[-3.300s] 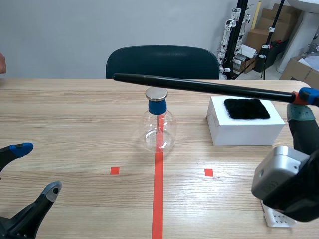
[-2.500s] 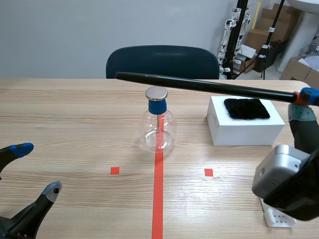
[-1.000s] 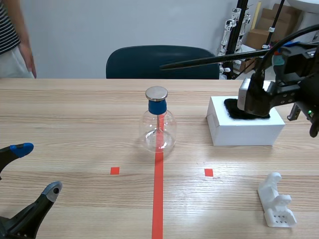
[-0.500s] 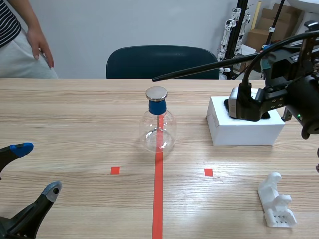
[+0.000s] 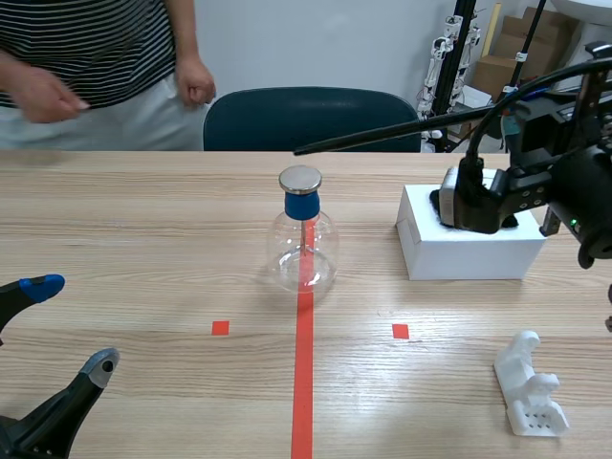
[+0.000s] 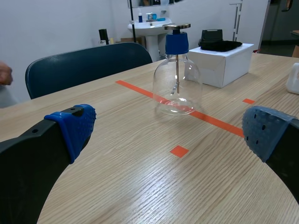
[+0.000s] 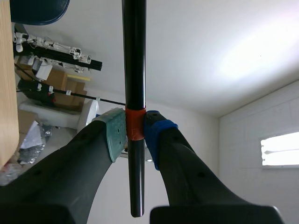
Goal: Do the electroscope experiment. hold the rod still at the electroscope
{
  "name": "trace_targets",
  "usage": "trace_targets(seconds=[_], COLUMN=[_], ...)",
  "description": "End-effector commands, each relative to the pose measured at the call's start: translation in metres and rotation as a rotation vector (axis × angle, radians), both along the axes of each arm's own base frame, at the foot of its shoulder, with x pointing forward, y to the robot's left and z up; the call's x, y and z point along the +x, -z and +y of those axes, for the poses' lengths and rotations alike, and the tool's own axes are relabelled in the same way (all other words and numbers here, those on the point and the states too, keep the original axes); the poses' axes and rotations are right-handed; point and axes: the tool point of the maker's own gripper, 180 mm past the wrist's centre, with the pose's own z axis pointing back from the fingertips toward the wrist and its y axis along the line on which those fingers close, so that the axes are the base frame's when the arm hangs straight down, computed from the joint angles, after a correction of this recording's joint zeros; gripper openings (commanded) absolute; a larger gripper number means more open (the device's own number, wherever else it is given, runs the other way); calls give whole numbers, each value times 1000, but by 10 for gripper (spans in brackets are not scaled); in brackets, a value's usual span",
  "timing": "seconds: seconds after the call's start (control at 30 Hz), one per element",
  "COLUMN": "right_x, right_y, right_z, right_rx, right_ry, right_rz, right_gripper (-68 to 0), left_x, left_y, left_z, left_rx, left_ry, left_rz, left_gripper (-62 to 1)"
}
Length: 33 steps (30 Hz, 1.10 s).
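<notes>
The right gripper [image 7: 134, 133] is clamped on the black rod [image 7: 134, 70] at its orange band, one pad on each side, with a short stub behind the fingers and the long shaft running out ahead of them. Seen from the table, the rod [image 5: 382, 134] is raised and slopes gently down from the right arm, its free tip just above the metal cap of the glass electroscope [image 5: 304, 234] and not touching it. The left gripper [image 6: 170, 133] rests low near the table's front edge, fingers spread wide and holding nothing, well apart from the electroscope ahead of it.
</notes>
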Motion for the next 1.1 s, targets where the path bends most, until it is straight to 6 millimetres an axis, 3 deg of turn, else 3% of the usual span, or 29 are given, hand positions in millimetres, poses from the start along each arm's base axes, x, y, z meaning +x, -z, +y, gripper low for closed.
trace_targets(seconds=[0.0, 1.07], right_x=[4, 3], right_y=[-18, -17], right_z=[-3, -6], right_rx=[8, -20], right_ry=[4, 11], right_rz=[-57, -58], right_gripper=[-624, -624], left_x=[1, 1], left_y=[-14, -14], left_z=[3, 3], left_rx=[-32, -32], left_ry=[-3, -3], left_rz=[-59, -59], left_gripper=[14, 14])
